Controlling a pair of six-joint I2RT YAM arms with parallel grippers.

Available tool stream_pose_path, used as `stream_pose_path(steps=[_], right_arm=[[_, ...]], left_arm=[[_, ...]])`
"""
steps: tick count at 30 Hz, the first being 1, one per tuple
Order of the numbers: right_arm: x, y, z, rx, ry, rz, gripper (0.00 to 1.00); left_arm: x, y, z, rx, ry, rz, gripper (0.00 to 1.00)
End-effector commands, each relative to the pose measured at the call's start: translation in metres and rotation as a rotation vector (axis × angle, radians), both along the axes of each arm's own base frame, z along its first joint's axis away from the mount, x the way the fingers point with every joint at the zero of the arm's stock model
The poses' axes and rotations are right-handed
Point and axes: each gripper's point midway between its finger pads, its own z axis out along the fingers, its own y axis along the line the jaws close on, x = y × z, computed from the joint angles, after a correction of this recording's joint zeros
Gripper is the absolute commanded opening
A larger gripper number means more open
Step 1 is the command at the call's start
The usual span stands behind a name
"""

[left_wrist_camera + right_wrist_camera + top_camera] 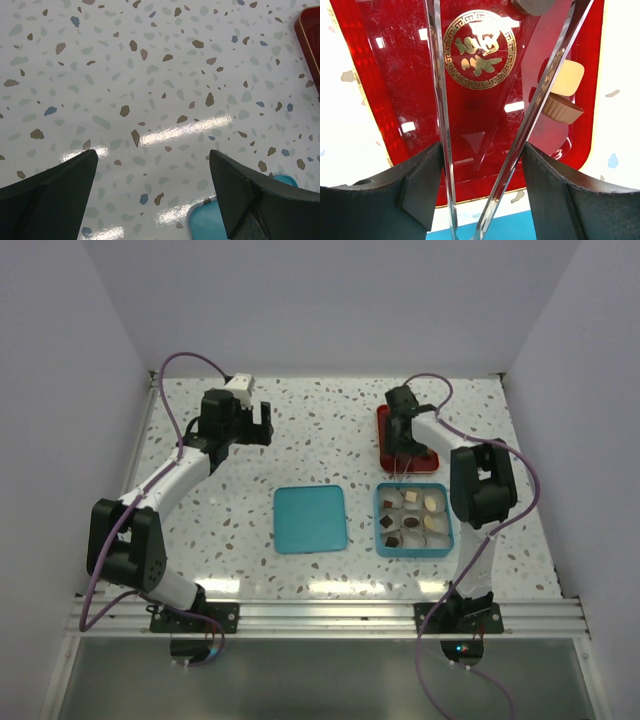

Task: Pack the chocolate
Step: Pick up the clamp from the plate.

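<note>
Near centre of the white speckled table (pixel 230 502), a flat teal square lid (pixel 310 519) lies with its edges square to the table's edges. Just to its right, apart from it, stands the open teal square box (pixel 413 554). Most of the chocolate (pixel 433 503) sits inside it in a grid of dark and cream-white bite-sized pieces; at this size no long axis can be read on them.

Beyond the box lies the glossy red rectangular tray (pixel 385 100), its long axis running near to far, with a round gold emblem (pixel 480 49). By its right rim rest a cream-white square piece (pixel 568 77), lying flat, and touching it on the near side a light brown round piece (pixel 562 110), lying on its side. Neither shows a long axis. A dark brown piece (pixel 532 5) lies farther off, cut by the picture's edge.

The right gripper (pixel 492 100) hangs over the tray, holding clear tongs, their long arms spread, with nothing pinched between them.

At far left, the left gripper (pixel 152 190) is spread wide over bare table.
</note>
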Motion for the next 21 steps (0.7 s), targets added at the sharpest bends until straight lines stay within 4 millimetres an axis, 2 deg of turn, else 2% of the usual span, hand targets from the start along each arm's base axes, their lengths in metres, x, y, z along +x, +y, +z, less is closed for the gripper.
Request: stream_pose_path(steps=[1, 6, 9, 15, 16, 21], right_arm=[[0.006, -0.002, -0.006, -0.023, -0.022, -0.001, 0.66], [0.002, -0.001, -0.018, -0.024, 0.010, 0.017, 0.64], [0.002, -0.002, -0.011, -0.023, -0.005, 0.017, 0.59], [0.009, -0.003, 0.039, -0.025, -0.096, 0.041, 0.54], [0.010, -0.004, 0.053, -0.026, -0.120, 0.049, 0.54], [0.010, -0.002, 0.084, -0.011, -0.160, 0.076, 0.54]], left_arm=[[0.004, -0.004, 0.025, -0.015, -0.068, -0.017, 1.00], [0.003, -0.004, 0.028, -0.015, -0.077, -0.016, 1.00], [0.003, -0.004, 0.030, -0.016, -0.080, -0.014, 1.00], [0.003, -0.004, 0.031, -0.016, -0.083, -0.016, 1.00], [0.003, -0.004, 0.031, -0.017, -0.083, -0.014, 1.00], [0.002, -0.004, 0.031, -0.018, -0.083, -0.015, 1.00]])
